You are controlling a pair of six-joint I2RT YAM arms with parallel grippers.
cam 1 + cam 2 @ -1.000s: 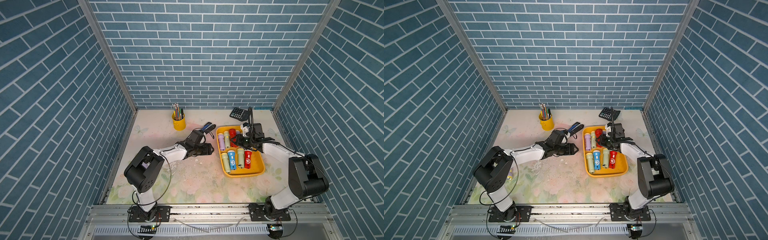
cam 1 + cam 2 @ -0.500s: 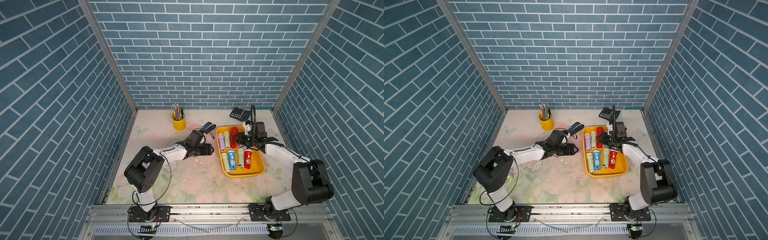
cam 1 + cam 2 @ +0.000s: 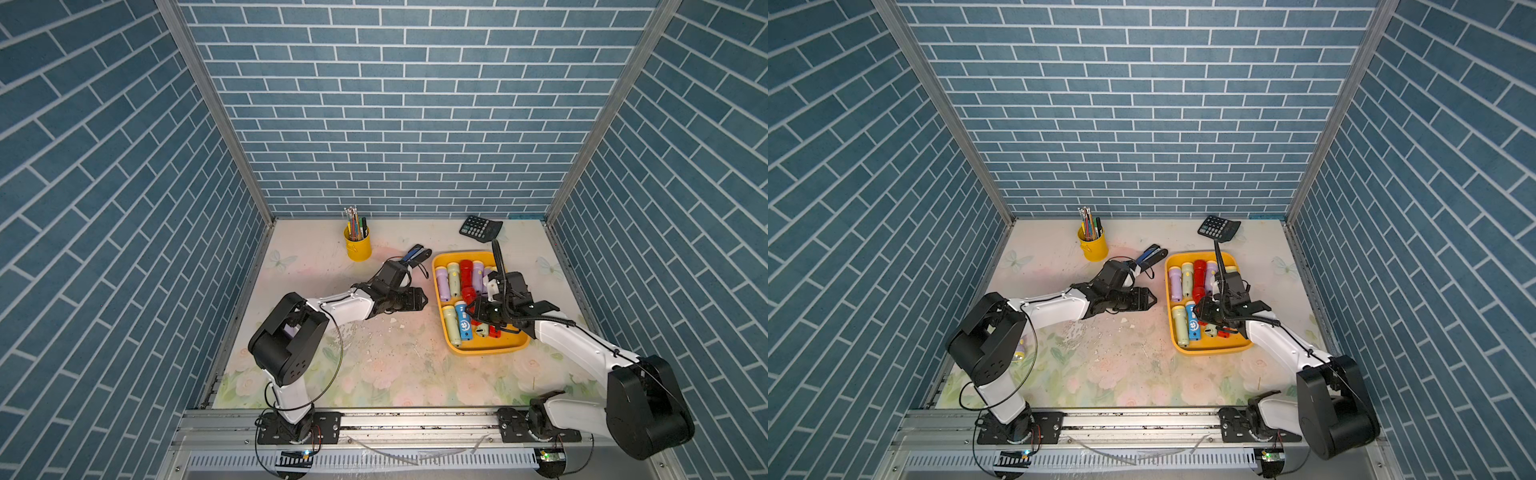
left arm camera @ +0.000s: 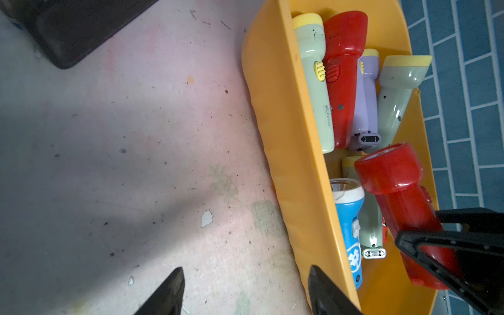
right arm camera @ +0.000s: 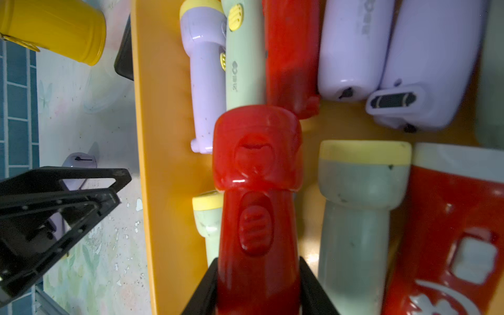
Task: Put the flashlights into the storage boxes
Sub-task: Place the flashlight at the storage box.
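Both top views: a yellow tray [image 3: 484,351] lies by the right arm, with flashlights [image 3: 454,282] packed in rows. The right gripper [image 3: 478,312] hangs low over them. The left gripper [image 3: 420,298] waits just outside the tray wall, apparently keeping clear.

Left wrist view: the left fingers [image 4: 174,289] stand half open and empty over the bare table [image 4: 122,163].

Right wrist view: the right gripper's jaws are clamped on a red flashlight [image 5: 256,185] by its handle. It is raised above the packed ones, probably seeking a free slot.

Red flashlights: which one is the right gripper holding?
The plain red flashlight clamped in the right gripper, over the yellow tray; the other reds lie loose inside it.
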